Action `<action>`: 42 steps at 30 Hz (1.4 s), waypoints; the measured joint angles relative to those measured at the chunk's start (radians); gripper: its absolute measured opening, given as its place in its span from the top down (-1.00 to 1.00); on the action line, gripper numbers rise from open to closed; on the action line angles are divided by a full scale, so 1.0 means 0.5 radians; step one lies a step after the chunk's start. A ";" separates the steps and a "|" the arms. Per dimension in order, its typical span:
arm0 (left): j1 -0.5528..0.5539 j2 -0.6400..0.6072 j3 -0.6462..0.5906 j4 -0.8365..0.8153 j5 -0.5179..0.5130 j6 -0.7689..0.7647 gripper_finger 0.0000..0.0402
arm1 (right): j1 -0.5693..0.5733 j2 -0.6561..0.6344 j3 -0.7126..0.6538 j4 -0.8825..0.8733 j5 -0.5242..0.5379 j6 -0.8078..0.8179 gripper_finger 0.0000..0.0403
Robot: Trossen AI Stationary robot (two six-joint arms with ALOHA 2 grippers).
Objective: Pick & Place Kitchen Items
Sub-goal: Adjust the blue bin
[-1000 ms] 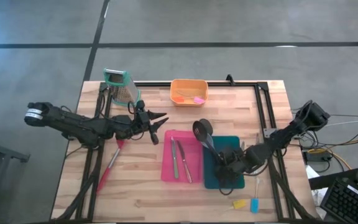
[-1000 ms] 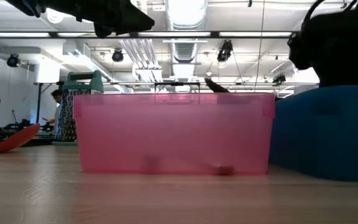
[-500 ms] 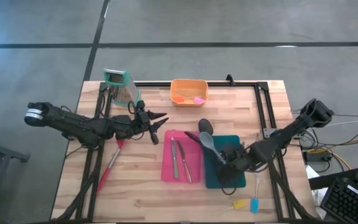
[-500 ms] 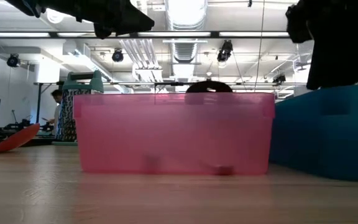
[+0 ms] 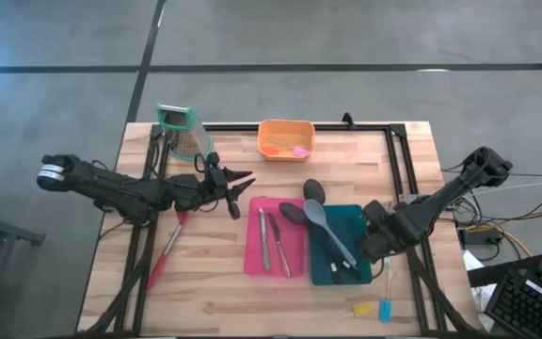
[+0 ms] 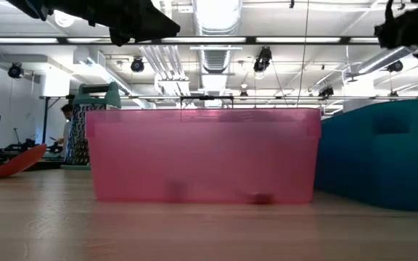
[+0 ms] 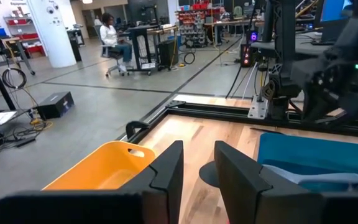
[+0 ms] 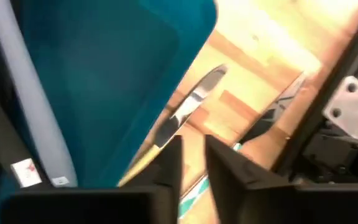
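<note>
Over the desk, at its right side, hangs the right claw, just past the right edge of a teal bin, fingers a narrow gap apart and holding nothing. Inside that bin lie a grey spoon and two black spoons, handles running toward the near edge, bowls poking over the bin's far-left corner; one black bowl partly over the pink bin. Seen from the right wrist: grey handle against the teal floor, a knife on the wood just outside the bin wall. Within the pink bin, two slim knives side by side. At the far edge, an orange bin with small pink and orange pieces inside. Near the left arm, a red utensil flat on the wood. At the front right corner, a yellow piece and a blue piece close together. Left of centre waits the left claw, fingers slightly spread, empty, above bare wood beside a grater.
</note>
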 joint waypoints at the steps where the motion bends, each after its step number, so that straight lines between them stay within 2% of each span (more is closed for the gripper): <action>1: 0.000 0.000 0.000 0.000 0.000 -0.001 0.53 | 0.004 0.006 -0.031 0.022 -0.014 -0.005 0.82; 3: -0.001 0.000 0.000 -0.004 0.001 -0.008 0.53 | 0.009 0.020 -0.085 0.014 -0.042 0.002 0.91; 11: -0.002 0.000 0.000 -0.014 0.002 -0.017 0.52 | 0.009 0.019 -0.300 0.197 -0.186 0.095 0.96; 15: -0.002 0.000 0.000 -0.015 0.002 -0.024 0.52 | 0.008 0.019 -0.341 0.396 -0.140 0.050 0.96; 21: -0.002 0.000 0.000 -0.014 0.007 -0.043 0.53 | -0.042 0.019 -0.343 0.428 -0.051 0.027 0.96; 29: -0.002 0.000 0.000 -0.015 0.007 -0.048 0.52 | -0.172 0.021 -0.345 0.615 0.054 -0.166 0.96; 37: -0.002 0.000 0.000 -0.020 0.007 -0.051 0.52 | -0.292 0.033 -0.383 0.814 0.069 -0.330 0.96; 42: -0.002 0.001 0.000 -0.031 0.007 -0.053 0.53 | -0.317 0.035 -0.484 1.077 0.044 -0.372 0.96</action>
